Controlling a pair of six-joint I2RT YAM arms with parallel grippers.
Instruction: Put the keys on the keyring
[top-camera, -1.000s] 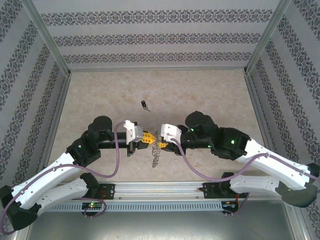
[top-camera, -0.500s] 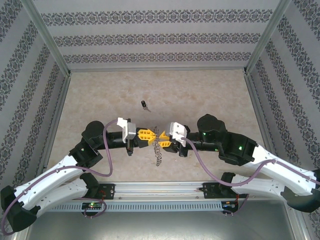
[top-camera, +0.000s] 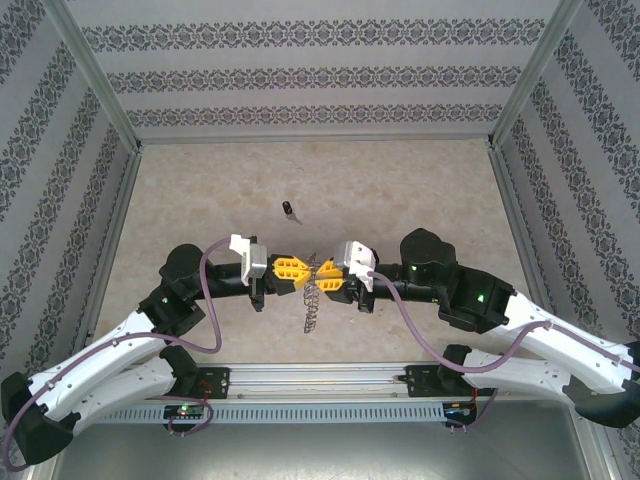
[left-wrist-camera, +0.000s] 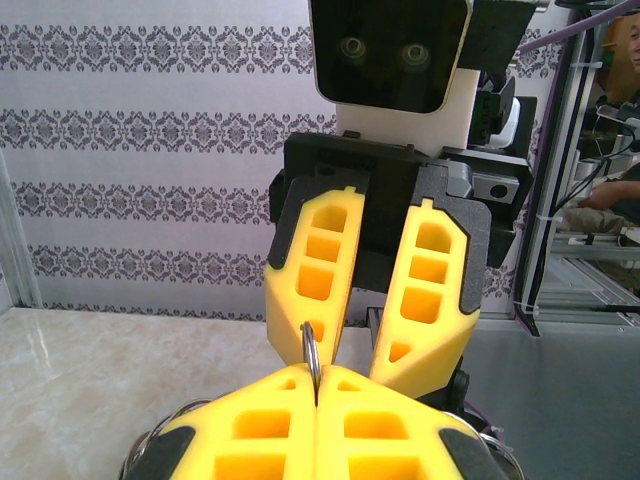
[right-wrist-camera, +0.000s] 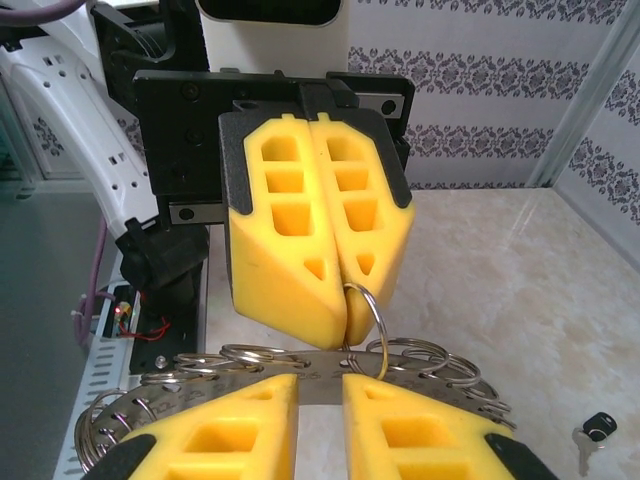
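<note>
From overhead I see the left gripper (top-camera: 304, 269) clenched on one small wire loop of the keyring (top-camera: 311, 298), which hangs edge-on between the two grippers over the pale marbled table (top-camera: 430, 190). The right gripper (top-camera: 322, 276) faces it tip to tip, fingers slightly parted at the ring's rim. The key (top-camera: 289, 210) lies on the table farther back, well apart. Striped patterned walls (top-camera: 320, 75) and metal posts (top-camera: 95, 75) enclose the space.

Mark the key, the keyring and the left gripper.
key (top-camera: 289, 209): top view, on its black head.
keyring (right-wrist-camera: 320, 386): right wrist view, on the flat grey plate.
left gripper (left-wrist-camera: 316, 384): left wrist view, where its shut jaws meet.
</note>
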